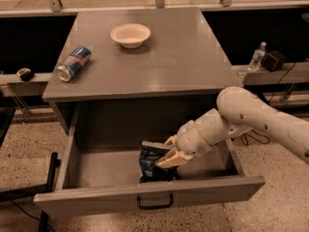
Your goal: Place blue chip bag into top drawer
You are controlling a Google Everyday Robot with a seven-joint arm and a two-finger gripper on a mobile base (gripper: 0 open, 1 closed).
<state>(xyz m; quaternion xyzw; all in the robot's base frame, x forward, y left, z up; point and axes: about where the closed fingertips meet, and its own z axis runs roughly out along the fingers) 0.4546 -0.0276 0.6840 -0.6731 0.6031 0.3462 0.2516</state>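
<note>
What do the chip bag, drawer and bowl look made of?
The blue chip bag, inside the top drawer: crinkled, foil-like film. The drawer: likely metal, flat matte grey panels. The bowl: pale, matte; paper or plastic, unclear.

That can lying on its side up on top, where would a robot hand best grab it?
Grip the drink can across the middle of its round body, coming straight down from above: it lies on its side, so the curved wall faces up and its ends point sideways. The gripper is down in the top drawer, letting go of the blue chip bag.
</note>
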